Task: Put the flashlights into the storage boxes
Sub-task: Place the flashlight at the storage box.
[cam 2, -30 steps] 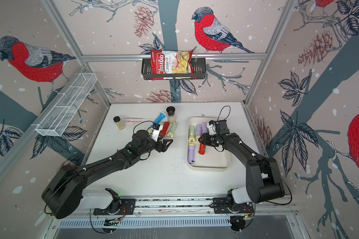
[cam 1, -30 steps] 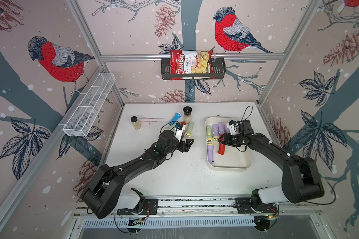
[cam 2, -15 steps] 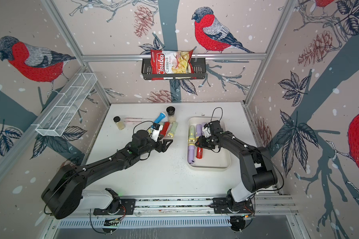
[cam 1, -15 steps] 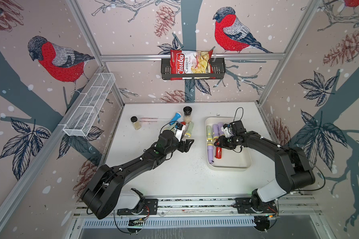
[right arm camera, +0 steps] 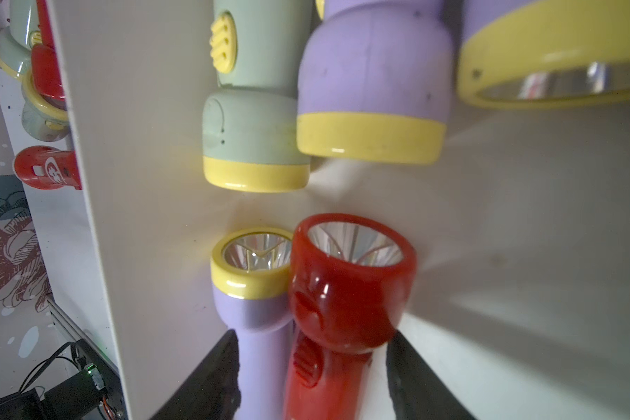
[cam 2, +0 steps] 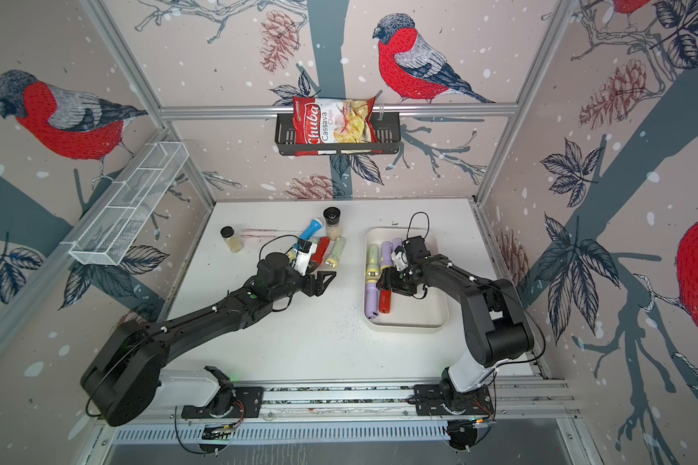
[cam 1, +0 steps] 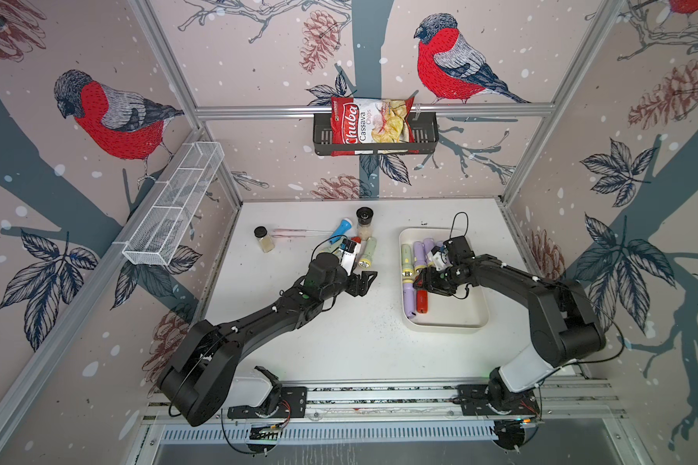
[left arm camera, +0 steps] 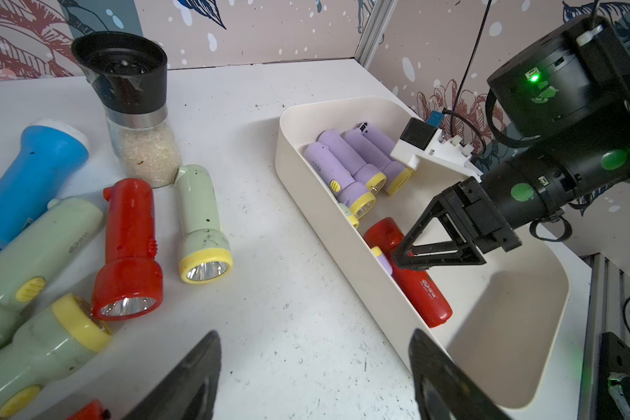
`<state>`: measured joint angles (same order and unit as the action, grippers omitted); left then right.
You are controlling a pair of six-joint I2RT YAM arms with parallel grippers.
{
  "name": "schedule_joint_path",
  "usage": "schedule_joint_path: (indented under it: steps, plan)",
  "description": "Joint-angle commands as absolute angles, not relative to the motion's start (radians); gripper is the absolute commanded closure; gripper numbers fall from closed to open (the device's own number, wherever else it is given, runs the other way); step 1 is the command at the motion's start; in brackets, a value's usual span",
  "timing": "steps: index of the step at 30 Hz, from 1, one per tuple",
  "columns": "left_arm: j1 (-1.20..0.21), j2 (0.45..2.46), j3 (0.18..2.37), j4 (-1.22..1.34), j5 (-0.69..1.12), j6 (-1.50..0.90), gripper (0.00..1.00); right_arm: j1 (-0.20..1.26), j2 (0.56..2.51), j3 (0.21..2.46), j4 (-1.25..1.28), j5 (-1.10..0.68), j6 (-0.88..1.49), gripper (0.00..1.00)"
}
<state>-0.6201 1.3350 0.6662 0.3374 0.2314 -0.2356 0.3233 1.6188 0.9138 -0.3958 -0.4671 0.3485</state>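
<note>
Currently the cream-white shallow plastic tray (cam 1: 460,314) is holding stubby plastic flashlights (cam 1: 419,257). The left gripper (cam 1: 368,282) is hovering wide open and empty near it. The right gripper (right arm camera: 313,338) is straddling the red flashlight (right arm camera: 346,291) with jaws parted, partly hiding it.

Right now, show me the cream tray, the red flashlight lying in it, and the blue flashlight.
cream tray (left arm camera: 342,236): left wrist view, on its outer wall.
red flashlight in it (left arm camera: 426,294): left wrist view, on its handle.
blue flashlight (left arm camera: 33,171): left wrist view, on its body.
</note>
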Motion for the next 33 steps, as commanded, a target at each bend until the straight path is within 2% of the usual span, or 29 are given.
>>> schedule_joint_path:
  steps: [1,11,19,33]
  plan:
    - [-0.622,1.324,0.668,0.332,0.218,-0.219,0.20,0.324,1.603,0.914,-0.417,-0.478,0.381,0.34]
    - [-0.623,1.309,0.660,0.323,0.226,-0.223,0.20,0.347,1.536,0.848,-0.417,-0.477,0.423,0.32]
    - [-0.623,1.281,0.635,0.332,0.218,-0.235,0.20,0.371,1.525,0.818,-0.417,-0.468,0.428,0.35]
    - [-0.623,1.272,0.629,0.320,0.210,-0.235,0.20,0.410,1.538,0.819,-0.476,-0.409,0.392,0.58]
